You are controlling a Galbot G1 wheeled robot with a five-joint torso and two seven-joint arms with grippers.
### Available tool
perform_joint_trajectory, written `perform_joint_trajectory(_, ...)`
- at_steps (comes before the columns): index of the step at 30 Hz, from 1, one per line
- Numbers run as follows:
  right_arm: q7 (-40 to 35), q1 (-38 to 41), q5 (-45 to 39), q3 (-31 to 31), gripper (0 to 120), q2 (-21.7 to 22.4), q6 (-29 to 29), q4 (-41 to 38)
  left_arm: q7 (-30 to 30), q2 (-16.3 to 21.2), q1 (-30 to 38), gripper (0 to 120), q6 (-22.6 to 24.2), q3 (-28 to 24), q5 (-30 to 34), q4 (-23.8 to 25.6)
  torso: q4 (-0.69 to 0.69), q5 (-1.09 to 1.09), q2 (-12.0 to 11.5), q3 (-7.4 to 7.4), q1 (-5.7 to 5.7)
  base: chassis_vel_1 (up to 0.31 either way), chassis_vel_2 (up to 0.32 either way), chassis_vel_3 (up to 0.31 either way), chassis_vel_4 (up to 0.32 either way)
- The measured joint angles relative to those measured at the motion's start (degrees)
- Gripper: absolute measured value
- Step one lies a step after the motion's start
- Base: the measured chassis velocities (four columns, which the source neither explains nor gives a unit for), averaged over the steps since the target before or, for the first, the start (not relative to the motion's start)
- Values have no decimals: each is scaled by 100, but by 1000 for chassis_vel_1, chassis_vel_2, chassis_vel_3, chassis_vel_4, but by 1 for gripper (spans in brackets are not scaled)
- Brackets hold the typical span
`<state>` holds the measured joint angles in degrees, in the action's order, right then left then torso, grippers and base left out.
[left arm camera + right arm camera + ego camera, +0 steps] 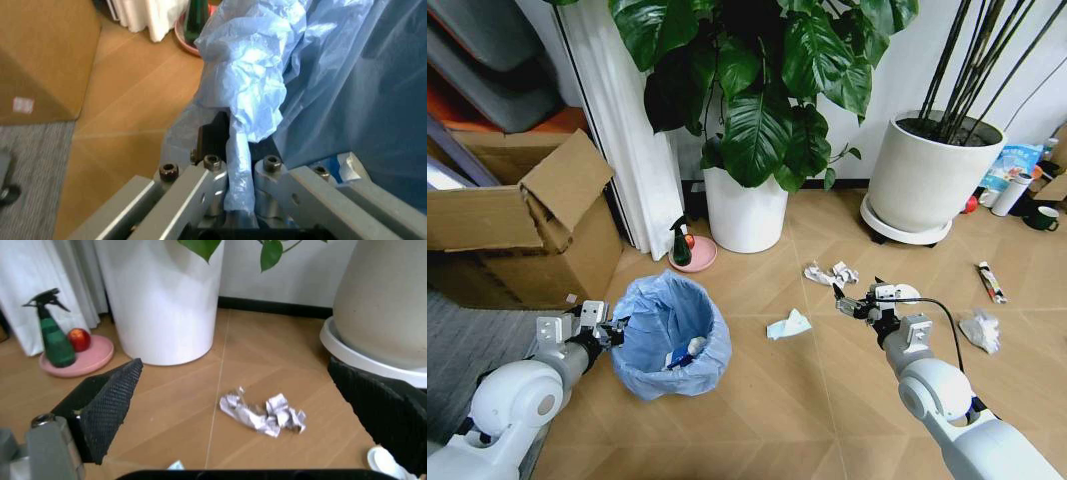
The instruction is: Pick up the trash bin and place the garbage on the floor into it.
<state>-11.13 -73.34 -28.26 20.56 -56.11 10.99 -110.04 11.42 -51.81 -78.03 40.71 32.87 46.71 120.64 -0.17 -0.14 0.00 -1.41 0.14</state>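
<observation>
Leftmost, the left gripper (610,331) is clamped on the blue liner at the rim of the bin (670,340), its fingers (215,186) pinching a fold of plastic; the bin hangs from it off the floor (757,400) just right of a cardboard box (522,225) and already holds a few scraps. Further right, a tissue (788,325) lies on the floor between bin and right gripper (851,300), which hovers with jaws spread wide and empty, pads (103,407) framing a crumpled paper (262,413). Beyond it lie a wrapper stick (991,281) and another tissue (980,329).
</observation>
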Motion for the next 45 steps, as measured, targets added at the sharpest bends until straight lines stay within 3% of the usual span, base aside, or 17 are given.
perform_joint_trajectory(15,63,-12,-10,-168,100,45,1,83,2,-5,-107,0,-10,39,-7,142,3,3,0,-2,3,-221,215,221,-221)
perform_joint_trajectory(18,471,143,-59,-342,100,155,-166,422,11,-7,-82,0,-10,23,-5,157,3,3,0,-1,3,-28,8,8,-21)
perform_joint_trajectory(21,1502,314,-44,-609,100,469,-516,1160,-13,35,11,0,-11,-78,15,152,3,6,0,1,-1,30,-35,-35,30)
perform_joint_trajectory(30,2738,441,196,-1283,100,997,-811,2054,-127,-12,-14,0,-36,-115,-25,154,2,3,0,1,-1,23,-22,-24,38)
perform_joint_trajectory(45,2837,1135,364,-2423,100,423,-1021,3406,-147,-45,-3,0,-71,-111,-28,146,3,3,0,1,0,0,0,0,0)
